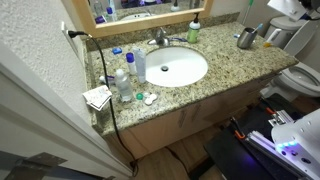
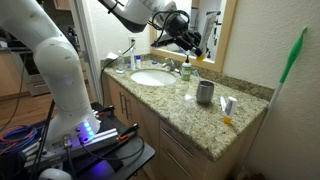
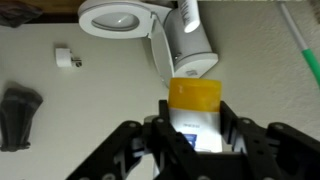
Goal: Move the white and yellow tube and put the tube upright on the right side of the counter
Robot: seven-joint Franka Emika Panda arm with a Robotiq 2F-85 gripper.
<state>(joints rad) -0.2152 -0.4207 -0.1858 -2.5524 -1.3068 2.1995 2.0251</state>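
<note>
Pincer (image 3: 195, 118) clamped about half open on the white and yellow tube (image 3: 193, 95). Yellow section pokes out past the fingertips, white part sits between the pads. So the tube is in my grip, up in the air, not on the bench.

Wrist view looks past it at a pale plain surface, a white round fixture (image 3: 120, 15) and a green pole (image 3: 305, 50). No granite in sight, so I judge the pincer isn't pointing down at the bench.

In an exterior view the pincer (image 2: 192, 50) hangs well above the bench (image 2: 190, 125), near the metal cup (image 2: 205, 92). The tube is visible there. Just beside the cup is a small white item with an orange bit (image 2: 228, 108); can't tell what it is.

Further off: the sink (image 1: 190, 62), the green bottle (image 1: 195, 30) at the back, and clear bottles (image 1: 124, 80) at the far end.

Risks:
- The tube is slender and soft, so releasing it tilted or too high likely tips it.
- A toppled tube could roll off the right edge.
- Cup and small item crowd the landing spot, so a careless descent could knock them.
- The soft body may slip as I rotate my wrist.
</note>
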